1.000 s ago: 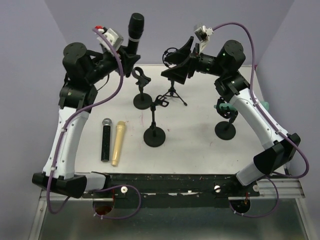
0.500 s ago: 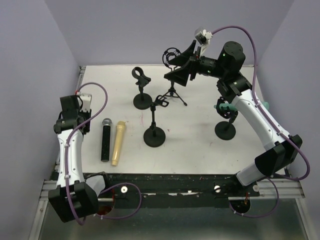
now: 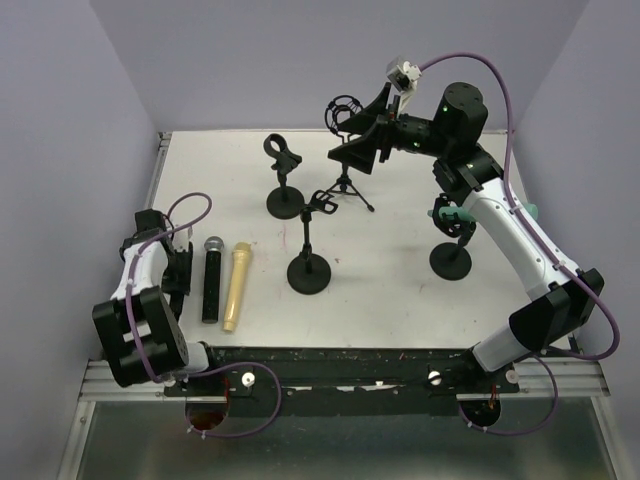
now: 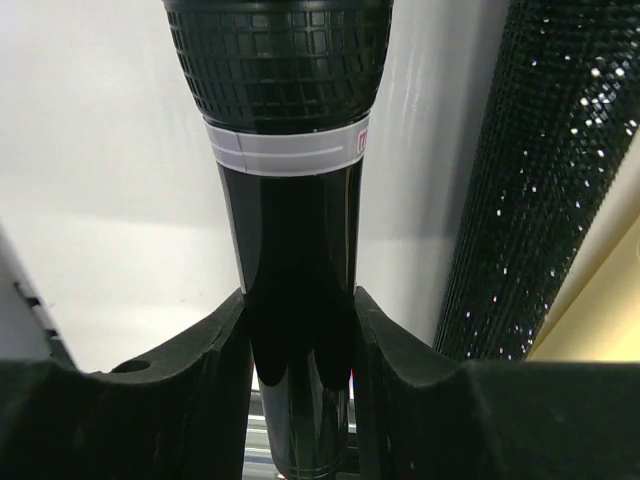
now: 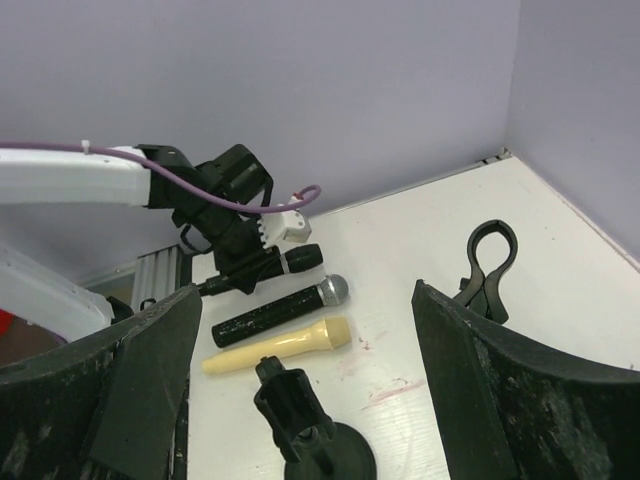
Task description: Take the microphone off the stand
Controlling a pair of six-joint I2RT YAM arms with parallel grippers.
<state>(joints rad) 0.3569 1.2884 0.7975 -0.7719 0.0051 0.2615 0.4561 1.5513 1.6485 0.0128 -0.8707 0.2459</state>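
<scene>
while clamped in left pincer (image 4: pixel 300 315), microphone (image 4: pixel 295 230) points outward

mic (image 4: pixel 298 260): gloss blk, wht band, grid-pattern grille | 2nd mic (image 3: pixel 211 290): blk w/ glitter specks (silver head) | 3rd mic (image 3: pixel 236 288): cream | table (image 3: pixel 400 260): wht

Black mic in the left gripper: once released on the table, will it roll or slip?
Likely to roll: the black mic has a round, smooth body with no flat side showing. Its glossy barrel looks slippery where the left gripper clamps it. It is probably stiff, and the glitter mic beside it might stop a roll that way.
</scene>
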